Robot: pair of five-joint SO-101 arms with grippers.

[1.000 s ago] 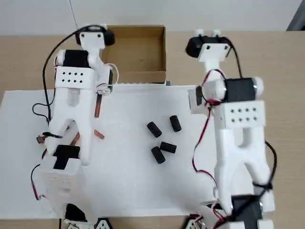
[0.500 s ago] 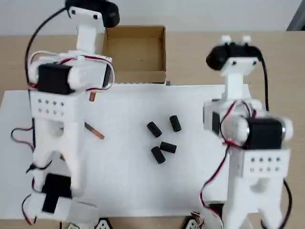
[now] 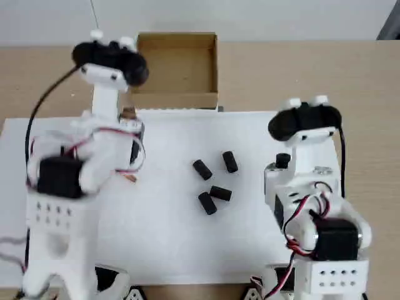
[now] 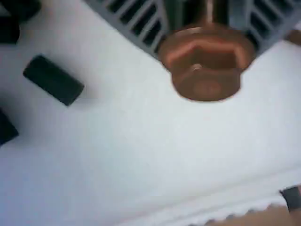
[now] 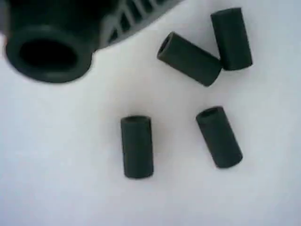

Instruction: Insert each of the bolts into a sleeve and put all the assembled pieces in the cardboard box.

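Note:
My left gripper (image 4: 207,19) is shut on a copper bolt (image 4: 204,66), whose hex head faces the wrist camera. In the high view that bolt (image 3: 128,114) hangs at the white sheet's far left edge, just in front of the cardboard box (image 3: 178,97). My right gripper (image 5: 89,28) is shut on a black sleeve (image 5: 47,55), its open end toward the camera, held above the sheet. Several loose black sleeves (image 3: 212,181) lie clustered mid-sheet, between the two arms. Another copper bolt (image 3: 130,178) peeks out beside the left arm.
A white sheet (image 3: 169,250) covers the wooden table (image 3: 350,75). The open cardboard box stands at the back, left of centre. The two raised arms hide the sheet's left and right sides. Red and black cables hang along both arms.
Both arms have risen and folded back toward the near edge. The left carried its bolt a little toward the box; the right gripper drew back toward the near right with its sleeve.

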